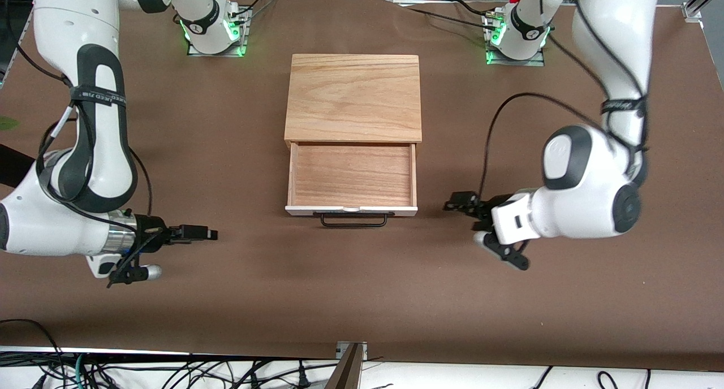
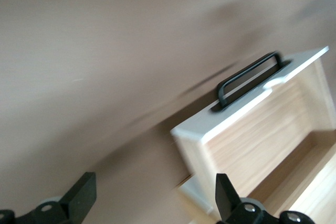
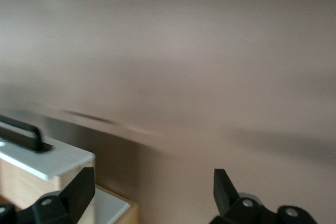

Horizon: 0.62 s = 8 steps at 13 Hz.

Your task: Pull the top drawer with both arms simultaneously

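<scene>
Two arms are shown flanking a small cabinet (image 1: pixel 353 98) at mid-table. At the right arm's end of the brown table (image 1: pixel 362 298), the right gripper (image 1: pixel 199 232) is seen high over bare tabletop, well apart from the drawer's corner; in the right wrist view its fingers (image 3: pixel 79 192) are spread wide with nothing between them. At the centre, the top drawer (image 1: pixel 352 177) is seen drawn well out from under the cabinet's wooden top slab, toward the front camera, its reddish wood floor exposed and bare. Its white front panel (image 1: pixel 350 210) and black bar handle (image 1: pixel 353 220) are presented nearest the camera, and the handle is touched by neither gripper. At the left arm's end, the left gripper (image 1: pixel 461 202) is seen over bare tabletop beside the drawer front, likewise apart from it; the left wrist view shows its fingers (image 2: pixel 81 195) parted and empty. The pull is judged essentially complete: the drawer appears opened to much of its depth and both grippers are released. Little beyond clearing the arms is judged to be left.
</scene>
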{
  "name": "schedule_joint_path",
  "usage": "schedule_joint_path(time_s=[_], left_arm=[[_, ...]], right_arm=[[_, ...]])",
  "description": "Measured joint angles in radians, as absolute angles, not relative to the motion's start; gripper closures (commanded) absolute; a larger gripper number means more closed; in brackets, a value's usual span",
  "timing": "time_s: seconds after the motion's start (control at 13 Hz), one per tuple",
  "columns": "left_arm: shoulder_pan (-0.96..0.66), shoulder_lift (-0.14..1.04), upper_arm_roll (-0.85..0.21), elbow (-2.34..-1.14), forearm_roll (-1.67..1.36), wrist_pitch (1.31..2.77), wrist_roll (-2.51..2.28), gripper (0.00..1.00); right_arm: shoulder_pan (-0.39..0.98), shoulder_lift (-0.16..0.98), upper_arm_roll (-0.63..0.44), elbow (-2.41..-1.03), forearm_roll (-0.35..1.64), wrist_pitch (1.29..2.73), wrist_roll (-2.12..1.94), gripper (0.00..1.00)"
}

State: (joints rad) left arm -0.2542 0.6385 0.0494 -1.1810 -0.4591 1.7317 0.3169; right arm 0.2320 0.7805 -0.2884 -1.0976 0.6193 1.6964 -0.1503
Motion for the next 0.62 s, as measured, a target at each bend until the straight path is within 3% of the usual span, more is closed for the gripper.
schedule_joint_path(time_s=[0.38,0.62], left_arm=[[-0.231,0.457,0.074,-1.184,-0.087,1.548,0.306,0.00],[-0.223,0.355,0.073,-1.235,0.003,1.522,0.280,0.00]], right_arm=[[0.249,0.679,-0.290,-1.111,0.383,1.612,-0.039,0.00],[0.224,0.545,-0.284,-1.196,0.202,1.624,-0.040,0.00]])
